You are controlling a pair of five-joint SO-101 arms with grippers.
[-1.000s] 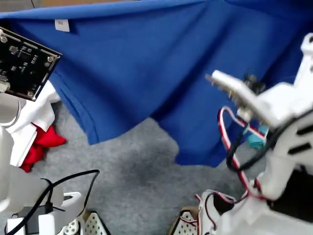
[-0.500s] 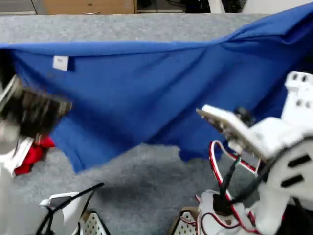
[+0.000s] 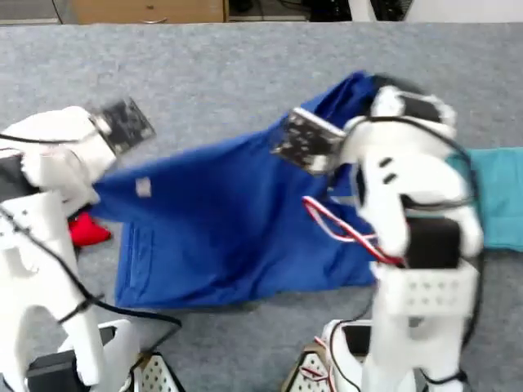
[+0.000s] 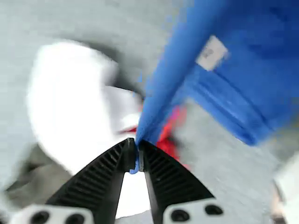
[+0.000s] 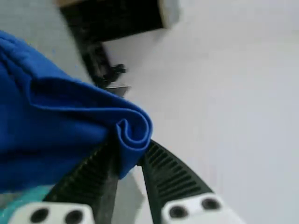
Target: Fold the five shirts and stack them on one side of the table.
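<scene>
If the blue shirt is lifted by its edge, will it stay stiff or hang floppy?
Likely floppy: the blue shirt drapes in soft folds. Probably light for its size: the left pincer holds it by one thin edge.

A plain blue shirt (image 3: pixel 237 229) bore a small white label (image 3: pixel 143 188); the table (image 3: pixel 204 73) beneath was a flecked mid-grey; a red shirt (image 3: pixel 86 231), a white shirt (image 4: pixel 70 116) and a teal shirt (image 3: pixel 498 196) were all unpatterned; the left claw (image 4: pixel 137 151) and right claw (image 5: pixel 126 158) were black with ribbed faces and white bases; red-and-white wires (image 3: pixel 339 229) crossed a white arm (image 3: pixel 409 188).
</scene>
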